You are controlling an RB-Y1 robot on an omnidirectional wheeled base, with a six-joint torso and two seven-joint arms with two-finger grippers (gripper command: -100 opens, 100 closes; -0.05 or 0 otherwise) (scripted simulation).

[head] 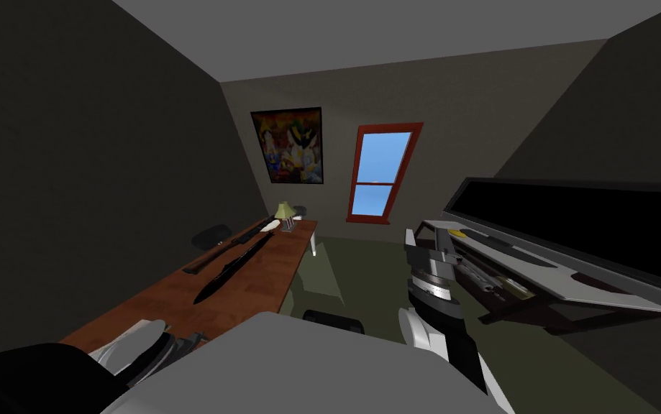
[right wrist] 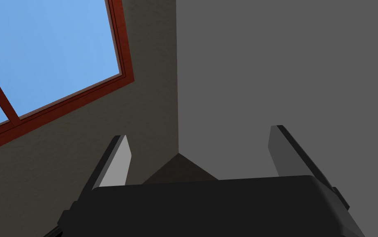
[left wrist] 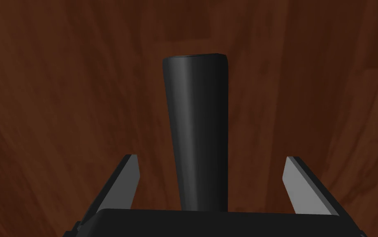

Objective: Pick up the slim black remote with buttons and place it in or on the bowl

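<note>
A slim black remote [left wrist: 198, 131] lies on a red-brown wooden tabletop [left wrist: 60, 103]; no buttons show on the side I see. My left gripper [left wrist: 210, 157] is open just above it. One finger stands on each side of the remote's near end, with a gap on both sides. In the head view, two long black items [head: 231, 269] lie on the wooden table [head: 178, 295] at the left. A small white item [head: 270, 226] sits by the lamp; I cannot tell whether it is the bowl. My right gripper [right wrist: 198, 133] is open and empty, raised at centre right [head: 429, 241].
A green-shaded lamp [head: 284, 212] stands at the table's far end. A dark chair [head: 210, 236] sits behind the table by the left wall. A wide black screen [head: 580, 223] on a low stand [head: 530, 269] with small items fills the right side. Floor lies between them.
</note>
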